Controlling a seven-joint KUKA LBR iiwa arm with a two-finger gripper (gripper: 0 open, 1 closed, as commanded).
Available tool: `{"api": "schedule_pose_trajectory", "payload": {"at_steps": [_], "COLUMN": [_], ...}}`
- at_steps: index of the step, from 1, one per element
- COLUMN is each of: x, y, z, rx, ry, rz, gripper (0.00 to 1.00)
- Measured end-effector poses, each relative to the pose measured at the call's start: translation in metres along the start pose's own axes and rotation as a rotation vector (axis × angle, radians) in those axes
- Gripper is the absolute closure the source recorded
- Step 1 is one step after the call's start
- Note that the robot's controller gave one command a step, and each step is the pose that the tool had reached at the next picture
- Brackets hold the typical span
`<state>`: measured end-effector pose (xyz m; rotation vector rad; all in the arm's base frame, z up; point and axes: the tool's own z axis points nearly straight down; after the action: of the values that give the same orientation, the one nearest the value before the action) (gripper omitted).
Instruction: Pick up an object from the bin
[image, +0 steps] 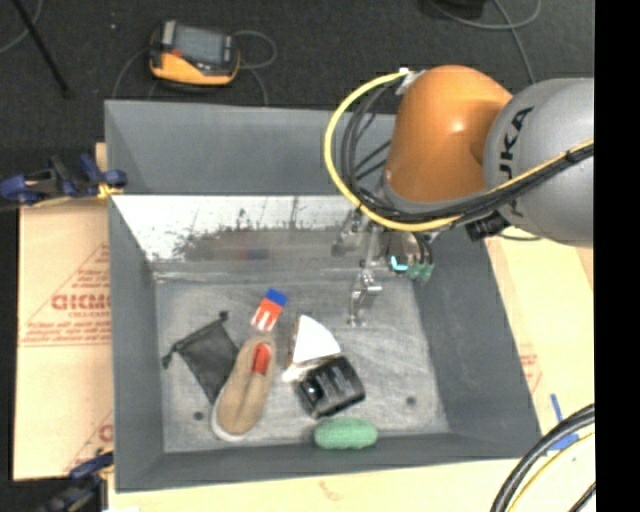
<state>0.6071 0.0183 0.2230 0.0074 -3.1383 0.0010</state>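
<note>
Gripper (362, 298) hung low over bare floor in the back-right part of the bin (400, 368), close to the rear wall. Couldn't tell whether it was open or closed from that angle; nothing visibly in its grasp. Orange cover (445, 130) on the wrist sat above it.

All the pickable stuff lay front-left of the gripper, apart from it:
- white triangular piece (315, 340), nearest, just forward-left of the gripper
- red-and-white tube (266, 313) with a blue cap, left of the white piece
- black boxy item (330, 388), touching the white piece's front edge
- tan oval pad (240, 395) with a red bit on top, just in front of the tube
- black pouch (205, 357) beside the pad, further left
- green oblong lump (346, 435) against the front wall
</note>
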Motion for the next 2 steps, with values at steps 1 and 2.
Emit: {"api": "schedule_pose_trajectory", "payload": {"at_steps": [1,2], "x": [-0.001,-0.001], "y": [0.0,-0.003], "z": [-0.005,0.034], "rx": [0.0,0.0], "ry": [-0.008,-0.016], "rz": [0.0,-0.042], "gripper": [0.0,0.0]}}
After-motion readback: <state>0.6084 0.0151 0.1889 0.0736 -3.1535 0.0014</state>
